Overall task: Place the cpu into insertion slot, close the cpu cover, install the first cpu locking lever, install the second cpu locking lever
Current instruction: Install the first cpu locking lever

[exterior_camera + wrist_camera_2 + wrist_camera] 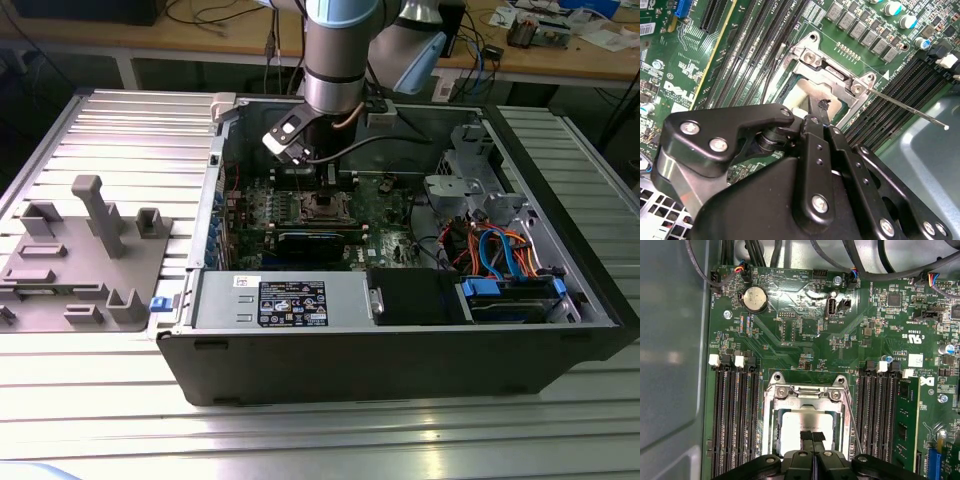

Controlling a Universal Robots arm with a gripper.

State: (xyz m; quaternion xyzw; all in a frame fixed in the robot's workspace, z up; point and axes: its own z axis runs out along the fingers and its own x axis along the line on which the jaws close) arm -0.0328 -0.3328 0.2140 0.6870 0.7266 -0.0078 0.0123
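Note:
The cpu (796,421) lies with its silvery top up in the insertion slot (325,207) on the green board. The cpu cover (771,416) lies flat around it as a silvery frame. My gripper (812,436) hangs right over the cpu, its two black fingers (816,111) pressed together with nothing between them; whether the tips touch the chip I cannot tell. A thin metal locking lever (910,106) sticks out free from the socket's corner, its ball end over the grey case wall. It also runs beside the cover (854,432) in the first wrist view.
Long black memory slots (735,420) flank the socket on both sides. The open computer case (400,360) holds a black card (320,240), a power supply (290,300) and orange and blue cables (500,250). A grey fixture (85,255) lies at the exterior view's left.

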